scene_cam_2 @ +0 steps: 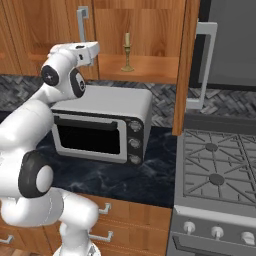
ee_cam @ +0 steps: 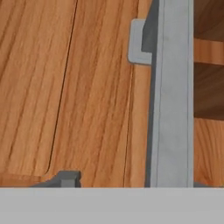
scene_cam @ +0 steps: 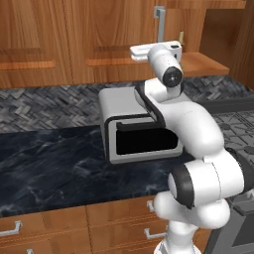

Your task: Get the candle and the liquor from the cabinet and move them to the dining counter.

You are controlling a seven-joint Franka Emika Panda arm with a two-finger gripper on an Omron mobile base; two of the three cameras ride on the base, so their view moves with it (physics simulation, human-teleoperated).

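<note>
Reddish-brown wall cabinet fronts fill the background above a black veined worktop, on which a grey microwave stands beside a stove. One cabinet door is seen swung open at the right, and the candle is found upright on the exposed shelf, its long axis vertical. The gripper is held level with that shelf, just left of the opening, so the candle lies to its right and a little deeper in.

In the hand view a grey bar handle is seen running lengthwise, close to the camera and between the jaws' line. One fingertip is made out at the bottom edge; the other is cut off, so it cannot be told whether the jaws stand apart or are clamped on the handle. The liquor cannot be made out on the shelf; it is judged to be hidden behind the closed door or the arm.
</note>
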